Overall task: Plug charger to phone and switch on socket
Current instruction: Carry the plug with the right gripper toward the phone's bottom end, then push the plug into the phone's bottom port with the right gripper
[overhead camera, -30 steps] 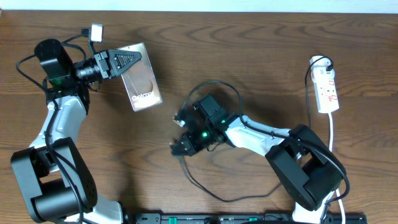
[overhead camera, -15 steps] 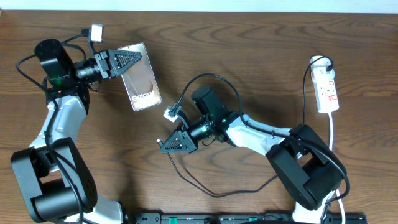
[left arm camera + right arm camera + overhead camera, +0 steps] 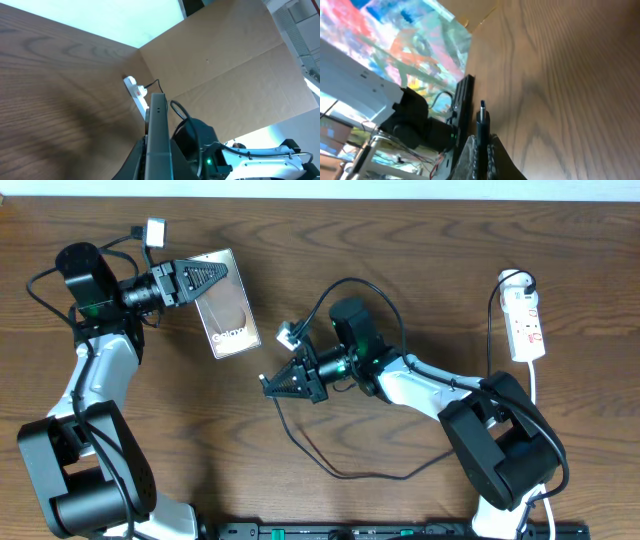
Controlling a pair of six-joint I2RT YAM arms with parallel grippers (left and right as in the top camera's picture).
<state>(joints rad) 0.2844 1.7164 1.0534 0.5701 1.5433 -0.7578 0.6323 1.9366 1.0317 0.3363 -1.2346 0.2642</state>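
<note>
**Black plug tip aimed at the phone, not yet in**

Dark wood makes up the surface [image 3: 420, 250], and the first half of the task is in hand on it: getting the charger into the phone. The left hand [image 3: 218, 277] is closed on the top end of the phone [image 3: 230, 315], whose glossy face with its white lettering looks up at the overhead camera. Whether its lower end rests on the wood or hangs just above it, I cannot tell.

The right hand [image 3: 272, 385] is closed on the charger [image 3: 482, 120] just behind the plug. The small tip sticks out past the fingers and points toward the phone. The two are near but clearly apart, and the slack cable loops back across the wood below the arm.

As I judge it, the next move calls for a short, straight advance with the tip squared to the port in the phone's lower edge. Any tilt would likely jam it or push the phone askew in the left grip.

The socket [image 3: 527, 325] lies at the far right, well away and untouched. Its switch comes afterwards.
</note>
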